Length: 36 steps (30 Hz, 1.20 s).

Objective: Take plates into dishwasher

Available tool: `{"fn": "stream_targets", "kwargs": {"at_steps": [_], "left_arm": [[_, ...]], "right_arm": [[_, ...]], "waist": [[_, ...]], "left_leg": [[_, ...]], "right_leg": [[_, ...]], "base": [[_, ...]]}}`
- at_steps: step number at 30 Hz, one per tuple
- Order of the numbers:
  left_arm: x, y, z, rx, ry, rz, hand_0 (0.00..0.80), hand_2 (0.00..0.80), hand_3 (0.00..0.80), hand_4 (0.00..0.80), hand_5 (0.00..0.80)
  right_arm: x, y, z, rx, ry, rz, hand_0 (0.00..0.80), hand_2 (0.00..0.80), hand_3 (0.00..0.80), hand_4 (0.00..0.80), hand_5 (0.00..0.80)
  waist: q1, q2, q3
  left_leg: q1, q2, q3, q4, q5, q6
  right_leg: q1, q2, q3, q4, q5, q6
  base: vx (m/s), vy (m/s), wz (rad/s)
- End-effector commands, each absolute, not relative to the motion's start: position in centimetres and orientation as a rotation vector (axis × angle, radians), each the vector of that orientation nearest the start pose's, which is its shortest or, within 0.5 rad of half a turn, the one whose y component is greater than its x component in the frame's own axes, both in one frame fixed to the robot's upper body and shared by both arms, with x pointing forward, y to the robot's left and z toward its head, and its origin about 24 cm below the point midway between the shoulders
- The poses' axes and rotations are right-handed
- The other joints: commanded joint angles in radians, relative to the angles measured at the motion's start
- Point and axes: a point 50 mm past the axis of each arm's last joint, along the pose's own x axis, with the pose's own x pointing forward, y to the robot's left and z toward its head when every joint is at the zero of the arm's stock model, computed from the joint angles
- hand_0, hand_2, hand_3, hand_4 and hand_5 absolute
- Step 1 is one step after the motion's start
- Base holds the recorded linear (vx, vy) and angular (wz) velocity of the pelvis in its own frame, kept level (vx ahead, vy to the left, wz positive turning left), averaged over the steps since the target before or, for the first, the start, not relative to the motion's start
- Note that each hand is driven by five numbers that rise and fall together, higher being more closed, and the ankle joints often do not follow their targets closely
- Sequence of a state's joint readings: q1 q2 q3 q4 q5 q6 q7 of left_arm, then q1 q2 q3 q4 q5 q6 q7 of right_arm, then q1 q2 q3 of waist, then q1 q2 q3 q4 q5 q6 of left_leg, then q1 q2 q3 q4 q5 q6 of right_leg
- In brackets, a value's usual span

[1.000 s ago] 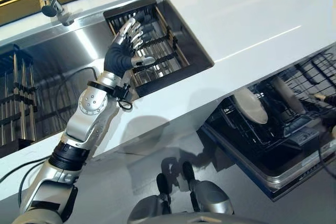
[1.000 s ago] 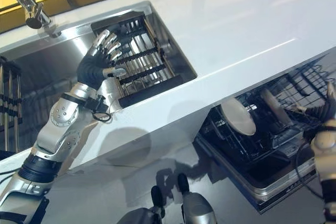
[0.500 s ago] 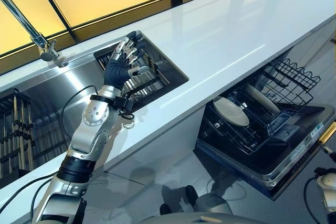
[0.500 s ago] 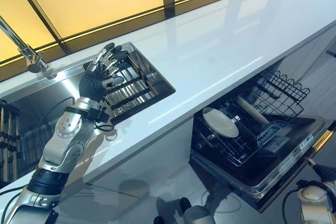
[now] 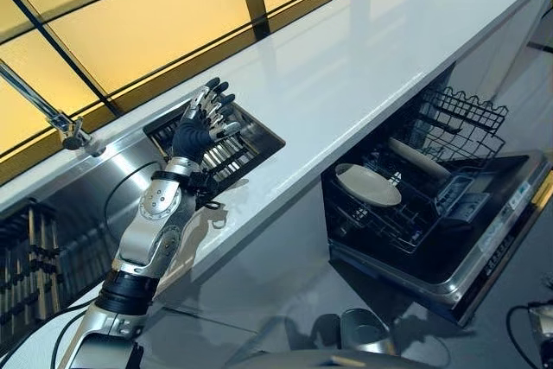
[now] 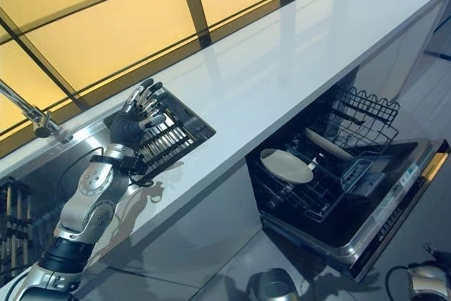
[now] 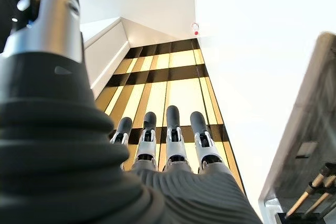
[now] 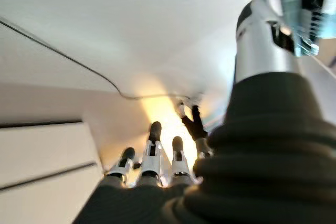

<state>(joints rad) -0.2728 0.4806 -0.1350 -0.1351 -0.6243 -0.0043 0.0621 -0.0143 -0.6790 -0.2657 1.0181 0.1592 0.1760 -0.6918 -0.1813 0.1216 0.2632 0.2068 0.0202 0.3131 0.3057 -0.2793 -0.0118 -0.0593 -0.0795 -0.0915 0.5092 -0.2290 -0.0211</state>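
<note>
Left hand [image 5: 198,130] raised above the sink rack [image 5: 226,146], fingers straight and spread, holding nothing, right hand [image 8: 152,169] seemingly open and empty too, one plate [image 5: 368,185] lying in the open dishwasher [image 5: 473,248] lower rack, below the white counter [image 5: 346,66]

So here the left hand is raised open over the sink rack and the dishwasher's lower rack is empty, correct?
Not quite. The left hand is raised open over the sink rack, but the dishwasher rack is not empty: the right eye view shows a white plate lying in it and a second plate standing behind it.
</note>
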Motion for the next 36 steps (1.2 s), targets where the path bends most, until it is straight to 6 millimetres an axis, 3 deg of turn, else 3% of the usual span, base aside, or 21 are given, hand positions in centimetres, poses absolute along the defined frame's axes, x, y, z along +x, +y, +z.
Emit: {"fn": "stream_targets", "kwargs": {"at_steps": [1, 3, 5, 11, 15, 19, 22, 27, 32, 36], "left_arm": [[29.2, 16.7, 17.7, -0.186, -0.444, -0.255, 0.000, 0.000, 0.000, 0.000, 0.000], [29.4, 16.2, 19.1, -0.185, -0.501, -0.256, 0.000, 0.000, 0.000, 0.000, 0.000], [29.5, 15.9, 20.5, -0.185, -0.560, -0.250, 0.000, 0.000, 0.000, 0.000, 0.000], [29.7, 15.3, 22.5, -0.167, -0.627, -0.274, 0.000, 0.000, 0.000, 0.000, 0.000], [29.6, 15.1, 22.9, -0.157, -0.633, -0.307, 0.000, 0.000, 0.000, 0.000, 0.000], [29.8, 15.1, 22.8, -0.140, -0.624, -0.341, 0.000, 0.000, 0.000, 0.000, 0.000], [29.8, 15.4, 22.4, -0.132, -0.613, -0.347, 0.000, 0.000, 0.000, 0.000, 0.000], [29.9, 16.3, 21.1, -0.134, -0.577, -0.340, 0.000, 0.000, 0.000, 0.000, 0.000], [30.2, 17.1, 20.5, -0.129, -0.536, -0.319, 0.000, 0.000, 0.000, 0.000, 0.000], [30.5, 17.6, 19.9, -0.121, -0.496, -0.310, 0.000, 0.000, 0.000, 0.000, 0.000]], "right_arm": [[10.3, -44.8, -1.5, -0.468, 0.794, -1.390, 0.000, 0.000, 0.000, 0.000, 0.000], [11.8, -44.8, -1.1, -0.360, 0.724, -1.358, 0.000, 0.000, 0.000, 0.000, 0.000], [14.6, -44.1, -1.0, -0.146, 0.625, -1.238, 0.000, 0.000, 0.000, 0.000, 0.000], [22.2, -38.9, -1.3, 0.489, 0.341, -0.689, 0.000, 0.000, 0.000, 0.000, 0.000], [23.7, -35.9, -2.0, 0.741, 0.260, -0.392, 0.000, 0.000, 0.000, 0.000, 0.000], [26.7, -34.6, 0.5, 0.822, 0.222, -0.188, 0.000, 0.000, 0.000, 0.000, 0.000], [30.3, -32.3, 4.3, 0.914, 0.111, 0.013, 0.000, 0.000, 0.000, 0.000, 0.000], [34.1, -28.3, 10.2, 0.978, -0.052, 0.245, 0.000, 0.000, 0.000, 0.000, 0.000], [35.6, -26.8, 14.6, 0.943, -0.159, 0.332, 0.000, 0.000, 0.000, 0.000, 0.000], [35.7, -27.0, 15.2, 0.921, -0.164, 0.310, 0.000, 0.000, 0.000, 0.000, 0.000]], "waist": [[0.006, -0.005, 0.016], [0.009, 0.003, 0.040], [0.010, 0.008, 0.071], [0.033, 0.015, 0.123], [0.050, 0.013, 0.127], [0.072, 0.009, 0.127], [0.085, 0.003, 0.128], [0.105, -0.010, 0.111], [0.127, -0.029, 0.083], [0.145, -0.047, 0.054]], "left_leg": [[-0.220, 0.018, -0.004, 0.355, -0.125, 0.127], [-0.296, 0.025, -0.010, 0.440, -0.129, 0.126], [-0.365, 0.029, -0.020, 0.516, -0.120, 0.121], [-0.499, 0.019, -0.071, 0.684, -0.089, 0.096], [-0.543, 0.023, -0.091, 0.750, -0.050, 0.073], [-0.567, 0.024, -0.113, 0.800, -0.017, 0.053], [-0.584, 0.024, -0.131, 0.817, 0.013, 0.041], [-0.581, 0.029, -0.144, 0.822, 0.044, 0.025], [-0.550, 0.032, -0.153, 0.813, 0.055, 0.024], [-0.522, 0.031, -0.166, 0.803, 0.051, 0.027]], "right_leg": [[-0.056, -0.018, -0.025, 0.164, -0.103, -0.016], [-0.129, -0.018, -0.030, 0.230, -0.126, -0.031], [-0.193, -0.016, -0.026, 0.290, -0.144, -0.047], [-0.284, -0.002, -0.018, 0.406, -0.182, -0.087], [-0.298, 0.004, -0.028, 0.433, -0.188, -0.094], [-0.288, 0.012, -0.038, 0.442, -0.182, -0.098], [-0.275, 0.020, -0.040, 0.438, -0.173, -0.103], [-0.229, 0.028, -0.043, 0.415, -0.163, -0.101], [-0.169, 0.035, -0.053, 0.387, -0.151, -0.097], [-0.123, 0.033, -0.064, 0.370, -0.146, -0.093]], "base": [[-0.237, -0.107, 0.19], [-0.291, -0.077, 0.21], [-0.259, -0.035, 0.17], [-0.115, -0.050, 0.01], [-0.029, -0.087, 0.03], [0.012, -0.078, 0.01], [0.010, -0.056, -0.05], [0.056, -0.032, -0.04], [0.098, -0.021, 0.32], [0.110, -0.011, 0.32]]}}
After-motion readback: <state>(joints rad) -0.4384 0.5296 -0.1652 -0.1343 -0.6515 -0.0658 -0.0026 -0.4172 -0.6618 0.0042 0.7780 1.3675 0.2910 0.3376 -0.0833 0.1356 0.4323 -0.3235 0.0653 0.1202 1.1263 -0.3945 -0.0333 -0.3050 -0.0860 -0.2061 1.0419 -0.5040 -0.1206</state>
